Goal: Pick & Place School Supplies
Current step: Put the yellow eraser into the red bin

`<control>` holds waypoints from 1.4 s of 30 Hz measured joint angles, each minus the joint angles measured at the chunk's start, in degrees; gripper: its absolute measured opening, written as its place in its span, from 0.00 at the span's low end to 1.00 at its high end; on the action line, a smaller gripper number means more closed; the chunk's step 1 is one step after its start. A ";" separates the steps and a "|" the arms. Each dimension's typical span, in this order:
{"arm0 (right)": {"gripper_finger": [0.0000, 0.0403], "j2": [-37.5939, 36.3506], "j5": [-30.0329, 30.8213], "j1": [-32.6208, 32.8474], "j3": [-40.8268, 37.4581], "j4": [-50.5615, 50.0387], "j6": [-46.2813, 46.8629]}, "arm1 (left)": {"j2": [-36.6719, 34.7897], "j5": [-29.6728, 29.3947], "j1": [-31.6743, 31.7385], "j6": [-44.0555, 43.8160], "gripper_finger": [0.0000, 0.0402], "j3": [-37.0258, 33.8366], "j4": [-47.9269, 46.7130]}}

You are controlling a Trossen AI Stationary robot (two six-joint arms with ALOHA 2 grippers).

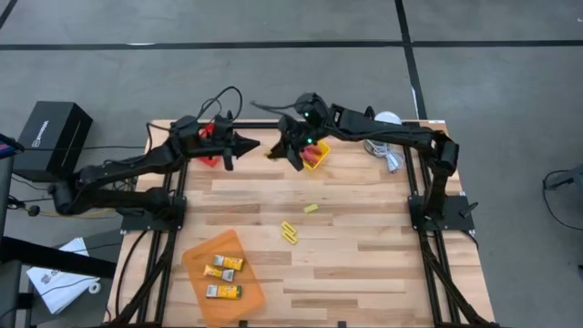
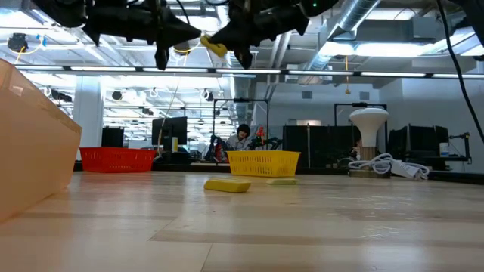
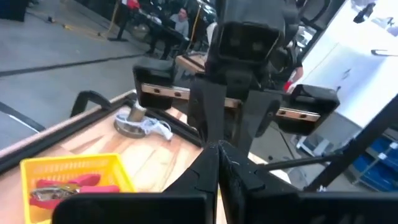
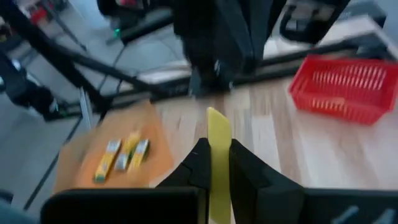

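Four views are taken in turn.

High view, grippers: the left gripper [image 1: 244, 144] is held with fingers together and nothing between them, beside the red tray [image 1: 209, 146]; the right gripper [image 1: 281, 146] is clamped on a yellow stick [image 1: 271, 151] just beside the yellow tray [image 1: 316, 155].
High view, loose supplies: a small yellow piece [image 1: 311, 209] and a pair of yellow sticks [image 1: 290, 232] are seen on the bare wooden table [image 1: 364, 255], the pair lying slantwise.
High view, orange tray: three yellow-and-white packs [image 1: 223, 275] are held in the orange tray [image 1: 196, 257] at the table's near-left corner.
High view, yellow tray: red-handled tools [image 1: 312, 153] are seen inside.

Low view, held stick: the yellow stick [image 2: 214, 47] is carried high above the table, tilted, between the two dark arms.
Low view, table: a flat yellow piece [image 2: 227, 185] lies in front of the yellow tray [image 2: 263, 162]; the red tray [image 2: 117, 159] stands well apart; the orange tray's wall [image 2: 34, 143] fills the near side.
Low view, far edge: a white lamp-like object [image 2: 367, 121] is seen with its cable.

Left wrist view, fingers: the left gripper's fingers [image 3: 208, 171] are pressed together, empty.
Left wrist view, tray: red-handled tools [image 3: 68, 185] lie in the yellow tray [image 3: 37, 167].

Right wrist view, held stick: the yellow stick [image 4: 219, 158] is pinched between the dark fingers [image 4: 196, 168], its long axis running straight out past the fingertips.
Right wrist view, trays: the three packs [image 4: 122, 155] lie side by side in the orange tray [image 4: 78, 158]; the red tray [image 4: 345, 87] is empty.
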 joint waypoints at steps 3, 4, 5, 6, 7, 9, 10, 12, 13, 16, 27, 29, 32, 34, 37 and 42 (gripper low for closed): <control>0.05 0.00 -0.06 0.06 0.02 2.28 1.95 | -1.29 0.01 1.33 -0.02 0.00 0.00 0.02; 0.05 0.00 0.10 0.10 0.02 2.67 2.40 | -1.68 0.18 2.14 -0.04 0.00 0.00 -0.10; 0.05 0.00 0.32 0.12 0.02 3.22 2.96 | -2.07 0.49 3.19 -0.06 0.00 0.00 -0.21; 0.05 0.00 0.45 0.12 0.02 4.04 3.31 | -2.43 1.29 4.34 -0.10 0.01 0.02 -0.09; 0.05 0.00 0.52 0.02 0.02 5.07 3.82 | -2.75 2.24 5.51 -0.48 0.01 0.02 0.05; 0.05 0.00 0.57 -0.17 0.02 7.97 5.66 | -3.05 4.80 7.87 -2.07 0.03 0.03 0.02; 0.05 0.00 0.60 -0.22 0.02 9.25 6.24 | -3.05 6.33 8.79 -3.00 0.03 0.02 0.09; 0.05 0.00 0.72 -0.38 0.04 11.00 7.06 | -3.05 9.81 9.95 -4.88 0.06 0.03 0.09; 0.05 0.00 0.72 -0.52 0.04 11.16 7.42 | -3.05 11.68 10.26 -5.31 0.07 0.04 0.08; 0.05 0.00 0.58 -0.91 0.04 10.23 7.58 | -3.05 14.73 10.01 -6.00 0.11 0.04 0.10; 0.05 0.00 0.55 -1.01 0.04 9.84 7.70 | -2.48 15.51 9.31 -7.76 0.27 0.07 0.34; 0.05 0.02 0.64 -1.00 0.02 11.51 8.64 | -2.10 15.48 9.28 -7.98 0.29 0.09 0.55; 0.05 0.02 0.70 -1.23 0.02 15.75 10.08 | -1.30 15.42 9.05 -7.17 0.32 0.09 0.51; 0.05 0.02 0.70 -1.71 0.04 17.58 11.54 | -1.23 15.07 9.55 -6.05 0.32 0.09 0.58; 0.05 0.02 0.70 -2.65 0.04 20.16 13.27 | -1.27 14.82 10.90 -6.09 0.32 0.09 1.94; 0.05 0.02 0.93 -3.65 0.04 26.20 17.02 | -1.27 14.00 11.07 -8.68 0.31 0.09 8.36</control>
